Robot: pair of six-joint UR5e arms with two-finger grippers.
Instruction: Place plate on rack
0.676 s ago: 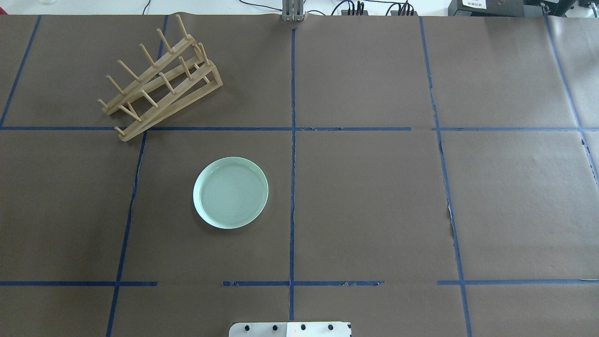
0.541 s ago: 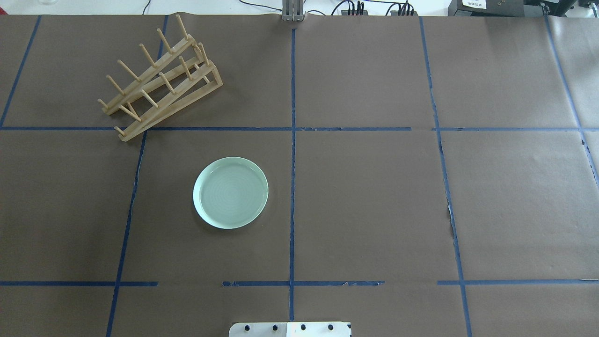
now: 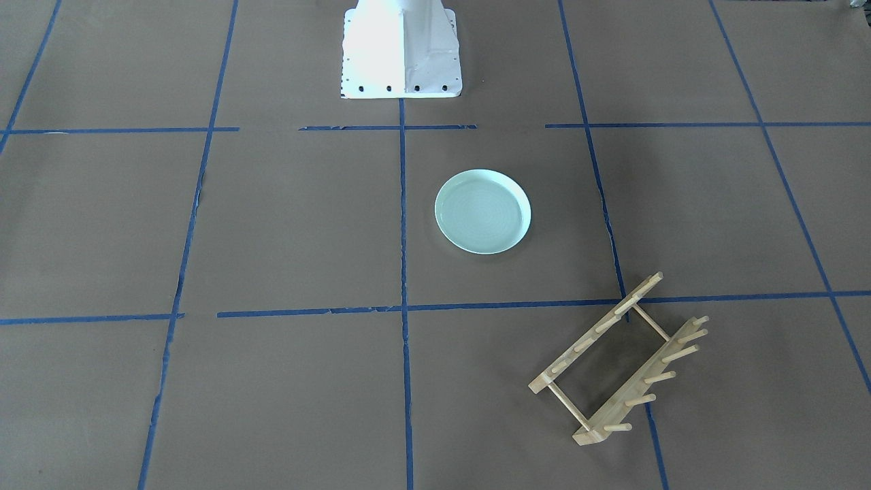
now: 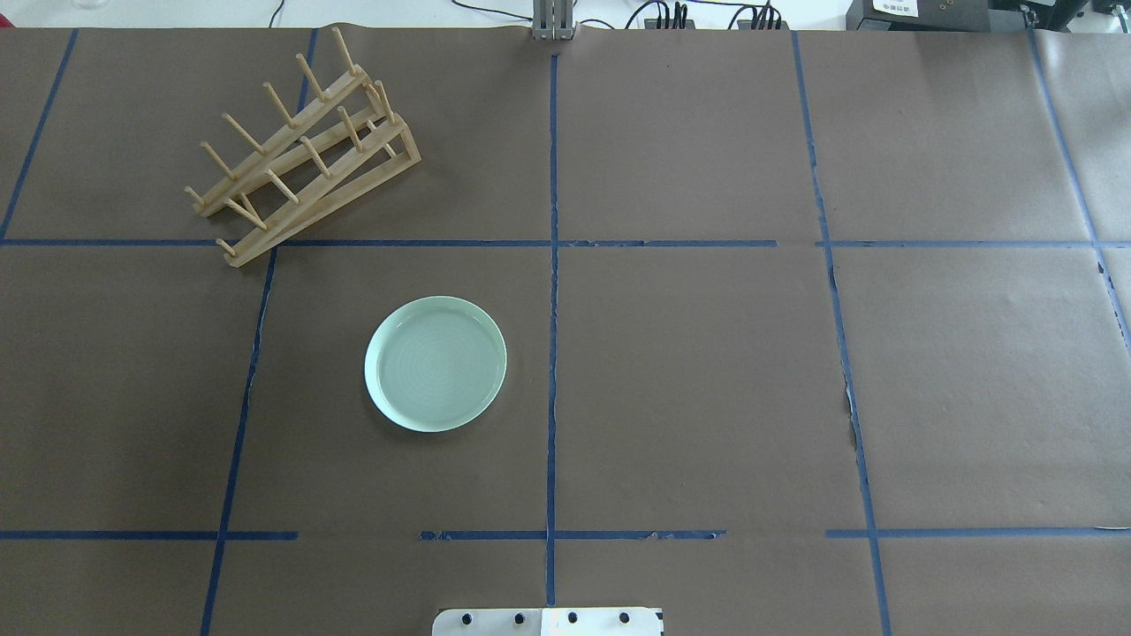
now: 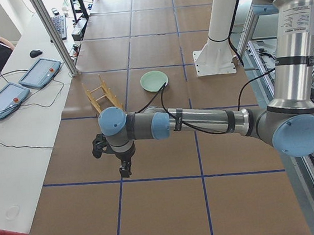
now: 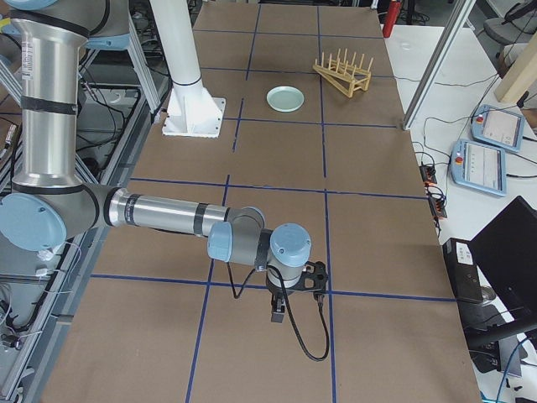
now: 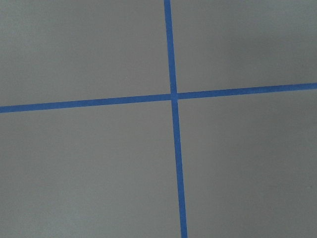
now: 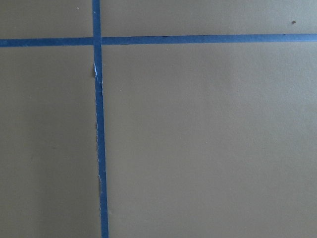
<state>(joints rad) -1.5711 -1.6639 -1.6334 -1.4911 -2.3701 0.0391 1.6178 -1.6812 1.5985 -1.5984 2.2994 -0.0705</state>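
The pale mint-green plate [image 4: 436,363] lies flat and right side up on the brown table cover, left of the middle tape line; it also shows in the front view [image 3: 482,211]. The light wooden rack [image 4: 300,150] stands at the far left, apart from the plate, with nothing in it [image 3: 619,364]. Neither gripper shows in the overhead or front views. My left gripper [image 5: 126,168] shows only in the left side view and my right gripper [image 6: 279,312] only in the right side view, both far from the plate; I cannot tell whether they are open or shut. Both wrist views show only table cover.
Blue tape lines divide the brown cover into squares. The white robot base [image 3: 401,51] stands at the near table edge. Two tablets [image 5: 40,72] and cables lie on the side table beyond the rack, and a person sits there.
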